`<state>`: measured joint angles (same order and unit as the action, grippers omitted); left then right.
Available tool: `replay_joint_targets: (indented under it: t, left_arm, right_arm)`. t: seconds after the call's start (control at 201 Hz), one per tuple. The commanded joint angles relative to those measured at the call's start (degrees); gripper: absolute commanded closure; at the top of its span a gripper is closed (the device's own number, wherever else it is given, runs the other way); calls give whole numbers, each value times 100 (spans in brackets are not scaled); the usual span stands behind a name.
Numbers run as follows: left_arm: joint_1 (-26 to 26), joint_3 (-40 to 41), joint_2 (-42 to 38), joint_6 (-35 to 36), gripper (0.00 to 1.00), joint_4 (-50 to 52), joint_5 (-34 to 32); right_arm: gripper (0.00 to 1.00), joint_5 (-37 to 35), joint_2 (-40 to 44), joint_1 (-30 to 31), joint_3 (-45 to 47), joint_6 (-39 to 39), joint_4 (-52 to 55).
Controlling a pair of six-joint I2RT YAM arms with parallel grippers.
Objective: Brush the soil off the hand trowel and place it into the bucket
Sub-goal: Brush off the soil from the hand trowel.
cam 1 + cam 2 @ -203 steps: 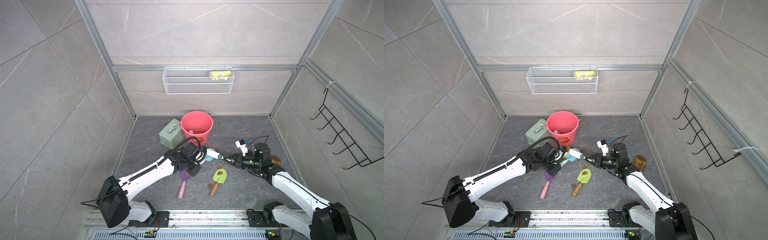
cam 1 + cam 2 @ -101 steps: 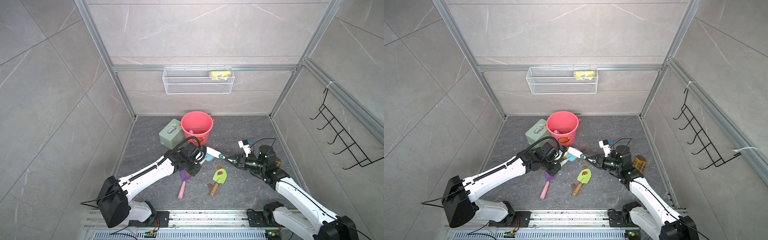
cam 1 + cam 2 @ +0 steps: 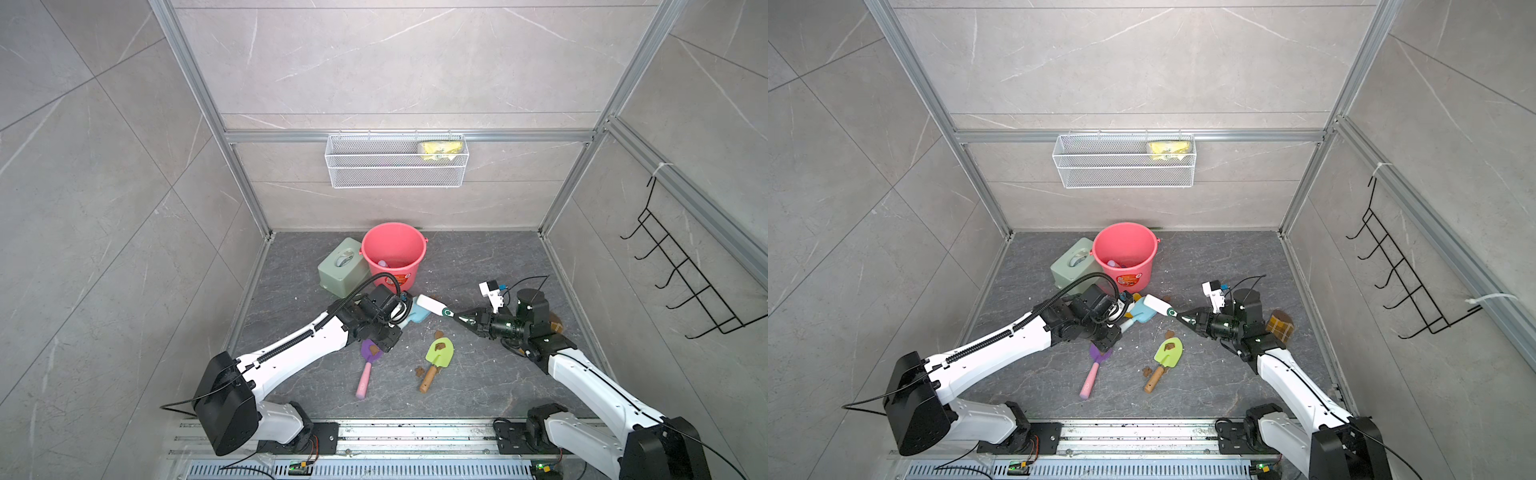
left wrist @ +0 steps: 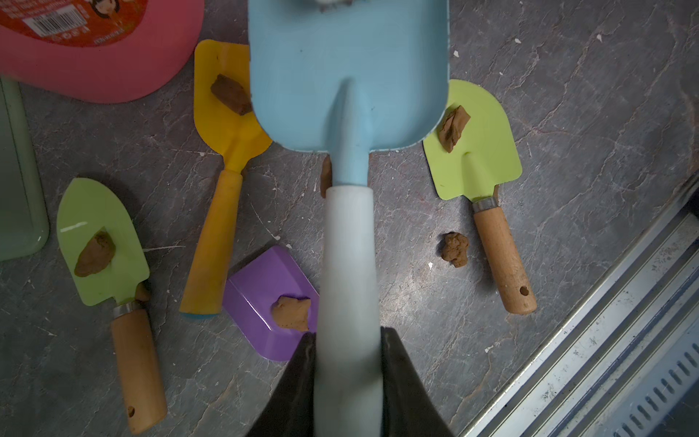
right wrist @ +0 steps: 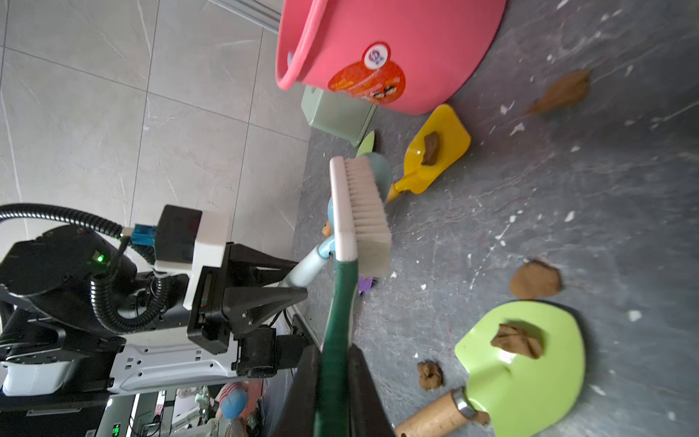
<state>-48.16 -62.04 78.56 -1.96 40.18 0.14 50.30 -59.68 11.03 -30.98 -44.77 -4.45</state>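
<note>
The left gripper [image 4: 348, 340] is clamped tight on the pale handle of the light blue plastic hand trowel [image 4: 348, 75]. It holds it up off the dark grey stone floor [image 4: 567, 151], in the middle of both top views. The right gripper [image 5: 334, 355] is squeezed shut on the green handle of the white scrubbing brush [image 5: 367, 212]. Its bristles are at the far end of the blade, but I cannot tell if they touch it. In the last second the brush moved, and the left arm stayed still. The blue blade looks clean, so the brushing seems nearly done. Brown lumps of soil [image 4: 455, 249] lie on the floor, and more sit on the yellow plastic trowel [image 4: 227, 106] and the lime green trowel [image 4: 484, 159]. The round pink plastic bucket [image 3: 413, 274] stands just above the middle of the top views, near the blade. The next job is likely to lift the hand trowel over its rim and let go.
</note>
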Motion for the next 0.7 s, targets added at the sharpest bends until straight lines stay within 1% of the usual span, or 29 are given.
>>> replay_joint_targets:
  t: [0.0, 0.06, 0.144, 0.299, 0.418, 0.518, 0.617, 0.692]
  left_arm:
    - [26, -177, -201, -79, 100, -196, 40]
    - [25, -168, -201, -77, 100, -204, 39]
    - [26, -186, -188, -77, 100, -207, 48]
    - [22, -210, -157, -73, 100, -207, 74]
    - [26, -212, -148, -72, 100, -213, 116]
    - [26, -213, -157, -68, 100, -213, 127]
    - [26, -200, -175, -73, 100, -213, 112]
    - [26, -194, -184, -75, 100, -218, 116]
  right_arm:
    - [100, 221, 112, -177, -299, 296, 319]
    - [100, 224, 240, -180, -346, 286, 390]
    - [100, 261, 421, -113, -197, -64, 113]
    - [100, -34, 559, 479, 97, -414, -255]
    - [100, -278, 290, 944, 193, -510, -588]
    - [100, -267, 2, 984, 207, -500, -799]
    - [100, -319, -142, 947, -28, -106, -401]
    - [100, -263, -245, 775, -150, 53, -241]
